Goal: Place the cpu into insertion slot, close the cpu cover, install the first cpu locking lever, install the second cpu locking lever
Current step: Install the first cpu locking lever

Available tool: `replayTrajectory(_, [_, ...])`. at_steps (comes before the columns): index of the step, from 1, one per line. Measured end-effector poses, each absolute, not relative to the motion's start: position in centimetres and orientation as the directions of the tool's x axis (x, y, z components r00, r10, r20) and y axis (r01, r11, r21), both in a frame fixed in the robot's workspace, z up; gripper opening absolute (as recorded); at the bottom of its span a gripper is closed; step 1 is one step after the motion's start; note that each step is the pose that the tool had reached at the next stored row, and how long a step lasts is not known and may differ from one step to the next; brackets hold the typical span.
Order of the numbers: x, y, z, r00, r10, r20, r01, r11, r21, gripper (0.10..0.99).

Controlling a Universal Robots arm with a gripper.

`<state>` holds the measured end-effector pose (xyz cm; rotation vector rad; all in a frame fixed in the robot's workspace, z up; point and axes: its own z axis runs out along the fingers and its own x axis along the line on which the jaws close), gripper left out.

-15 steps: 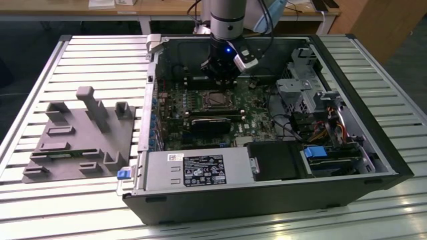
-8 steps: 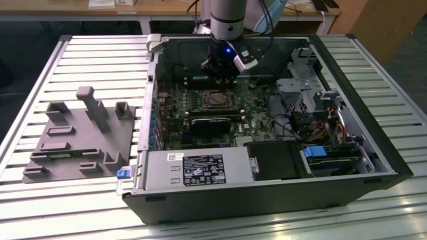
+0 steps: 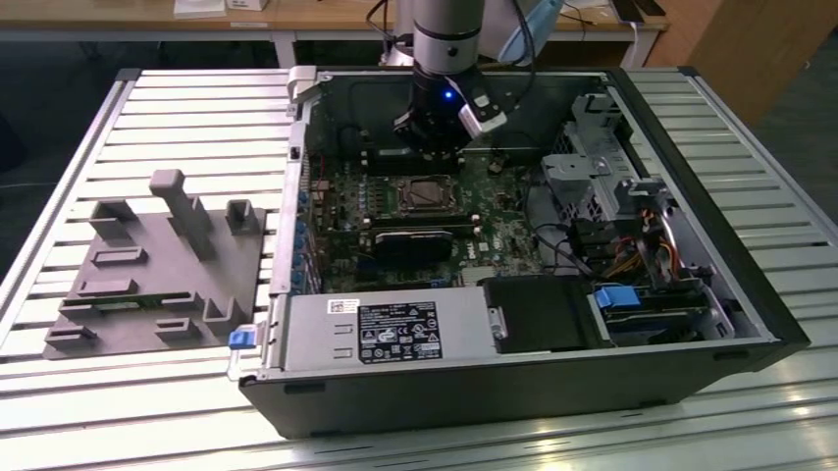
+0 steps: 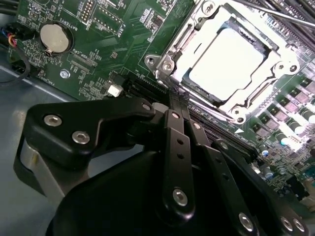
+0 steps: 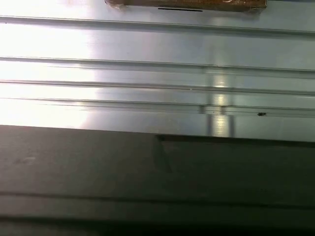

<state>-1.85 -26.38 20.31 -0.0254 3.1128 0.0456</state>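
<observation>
Cpu (image 4: 224, 63) sits in insertion slot (image 4: 173, 46) (jaws pressed together), ribbed metal table (image 3: 196, 108).

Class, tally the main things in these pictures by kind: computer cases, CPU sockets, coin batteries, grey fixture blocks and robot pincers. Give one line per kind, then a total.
Computer case: 1
CPU socket: 1
Coin battery: 1
Grey fixture block: 1
Pincer: 1
Total: 5

a ribbed, silvery slatted worktable (image 3: 157, 108) fills the scene, glaring with bright reflected light near its front edge. beyond the worktable's far side stands a wooden desk (image 3: 314, 18) on white legs, with dark floor (image 3: 53, 108) beneath and a wooden panel (image 3: 753, 44) beside it.
</observation>
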Motion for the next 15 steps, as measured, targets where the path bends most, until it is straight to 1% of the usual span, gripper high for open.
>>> replayTrajectory(8, [-1.9,-26.7,20.5,-0.999,-0.016,-0.028,-0.016,0.999,0.028,0.106])
replayTrajectory(15, [-1.9,-26.7,21.3,-0.999,-0.016,-0.028,-0.016,0.999,0.028,0.106])
